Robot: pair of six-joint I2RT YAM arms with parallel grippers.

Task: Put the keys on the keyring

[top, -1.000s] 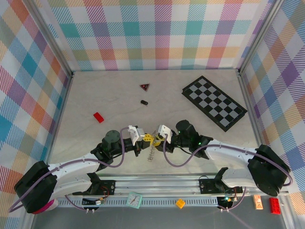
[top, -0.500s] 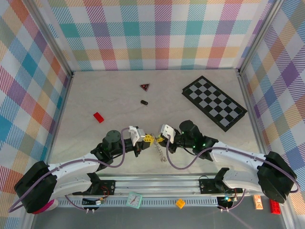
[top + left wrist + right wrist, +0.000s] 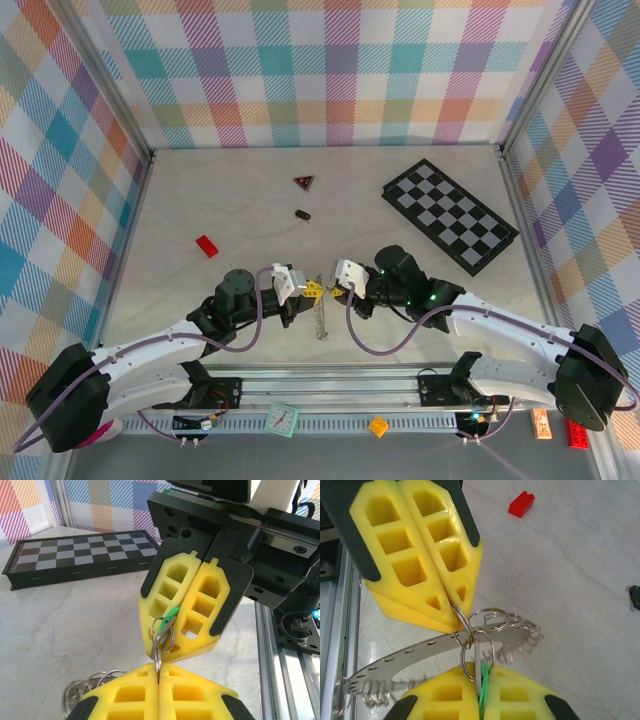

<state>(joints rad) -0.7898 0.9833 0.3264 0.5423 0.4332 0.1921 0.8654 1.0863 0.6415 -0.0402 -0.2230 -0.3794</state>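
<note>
My two grippers meet tip to tip above the near middle of the table. The left gripper [image 3: 312, 290] [image 3: 159, 666] is shut on a split ring of the keyring [image 3: 420, 655], a thin, stiff metal strip with a fringe of small rings and keys that hangs beneath it [image 3: 320, 322]. The right gripper [image 3: 333, 291] [image 3: 482, 674] is shut on a flat silvery key [image 3: 479, 662] with a green tag. A small ring on that key is linked into the ring in the left gripper's fingers [image 3: 445, 545].
A black-and-white chequered board [image 3: 450, 215] lies at the back right. A dark red triangle [image 3: 304, 182] and a small black oval piece [image 3: 302, 214] sit behind the grippers. A red brick [image 3: 207, 246] lies to the left. The metal rail [image 3: 330, 385] runs along the near edge.
The right gripper has shut on the key. Its arm has shifted outward to the right. The hanging keyring swung right and back under the grippers. The left gripper stayed shut.
</note>
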